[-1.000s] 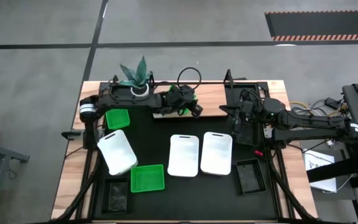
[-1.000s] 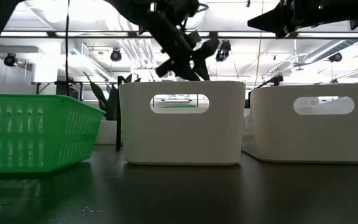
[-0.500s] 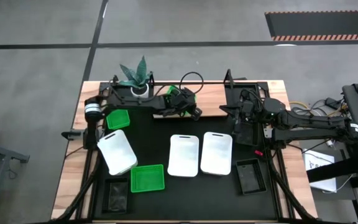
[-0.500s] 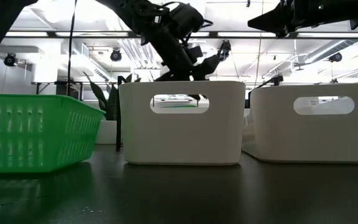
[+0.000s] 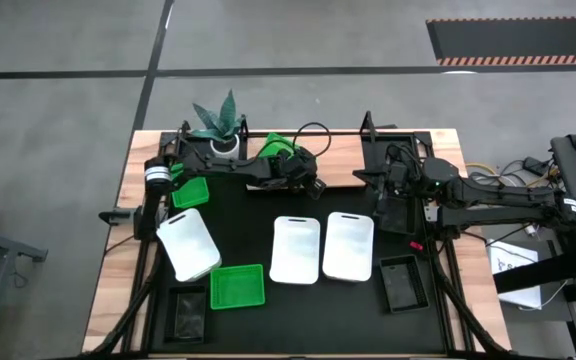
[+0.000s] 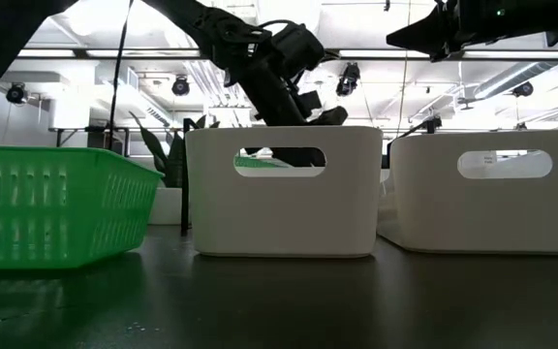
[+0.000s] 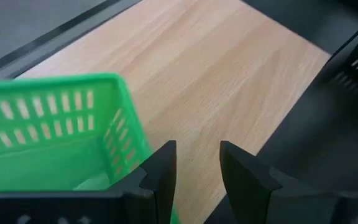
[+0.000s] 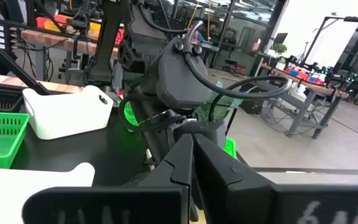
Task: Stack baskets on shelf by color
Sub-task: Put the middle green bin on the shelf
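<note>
My left gripper (image 5: pixel 306 180) (image 7: pixel 194 168) is over the left part of the light wooden shelf (image 5: pixel 343 162) (image 7: pixel 229 68) and is open beside a green basket (image 5: pixel 282 148) (image 7: pixel 55 143). In the low view this basket (image 6: pixel 269 165) shows through the slot of a white basket (image 6: pixel 281 189). My right gripper (image 5: pixel 386 205) (image 8: pixel 191 162) hangs shut and holding nothing by the shelf's right end. Two more green baskets (image 5: pixel 190 192) (image 5: pixel 238 287), three white ones (image 5: pixel 188 245) (image 5: pixel 296 249) (image 5: pixel 349 246) and two black ones (image 5: pixel 188 310) (image 5: pixel 402 283) rest on their bottoms on the black table. My left gripper is by the green basket's mesh wall near a corner (image 7: pixel 135 149). The wall runs down beside one finger (image 7: pixel 160 174), and a strip of green shows between the fingers at their base. The basket sits on the shelf board.
A white-potted plant (image 5: pixel 218 120) stands at the far left behind the shelf. Black posts (image 5: pixel 368 125) rise at the shelf's ends. Cables loop above the left wrist (image 5: pixel 308 128). Bare board lies to the right of the green basket on the shelf.
My left gripper has come down toward the green basket on the shelf, tipping forward. In the high view more of the basket now shows beside the arm. In the low view the gripper has dropped into sight behind the white basket's slot.
</note>
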Available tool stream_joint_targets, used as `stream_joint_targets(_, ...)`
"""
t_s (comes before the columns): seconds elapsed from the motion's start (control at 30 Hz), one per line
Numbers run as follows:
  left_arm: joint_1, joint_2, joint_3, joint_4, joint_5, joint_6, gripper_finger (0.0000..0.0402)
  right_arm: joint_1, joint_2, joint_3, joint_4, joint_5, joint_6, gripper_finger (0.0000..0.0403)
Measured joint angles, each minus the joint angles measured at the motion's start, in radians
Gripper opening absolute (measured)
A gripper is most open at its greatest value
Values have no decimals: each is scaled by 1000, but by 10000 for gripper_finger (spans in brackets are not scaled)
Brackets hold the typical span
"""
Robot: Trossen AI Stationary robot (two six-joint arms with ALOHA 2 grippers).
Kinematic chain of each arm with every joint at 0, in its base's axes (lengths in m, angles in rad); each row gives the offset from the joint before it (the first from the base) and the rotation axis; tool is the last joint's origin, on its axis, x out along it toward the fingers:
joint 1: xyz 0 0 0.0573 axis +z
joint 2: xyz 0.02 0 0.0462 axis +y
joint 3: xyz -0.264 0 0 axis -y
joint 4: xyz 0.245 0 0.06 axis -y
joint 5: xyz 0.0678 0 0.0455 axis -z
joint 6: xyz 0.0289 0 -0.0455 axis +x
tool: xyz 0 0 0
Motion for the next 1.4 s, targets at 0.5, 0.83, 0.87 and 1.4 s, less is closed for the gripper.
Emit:
stream_joint_targets(0.5, -6, -22, 65, -108, 19, -29, 107, 0, 0, 0, -1, 0, 16, 9)
stream_joint_targets(0.83, 9, -28, 169, -366, -16, -75, 107, 0, 0, 0, -1, 0, 19, 9)
stream_joint_targets(0.87, 13, -28, 167, -370, -16, -75, 107, 0, 0, 0, -1, 0, 19, 9)
stream_joint_targets(1.4, 39, -14, 132, -331, -48, -71, 107, 0, 0, 0, -2, 0, 26, 9)
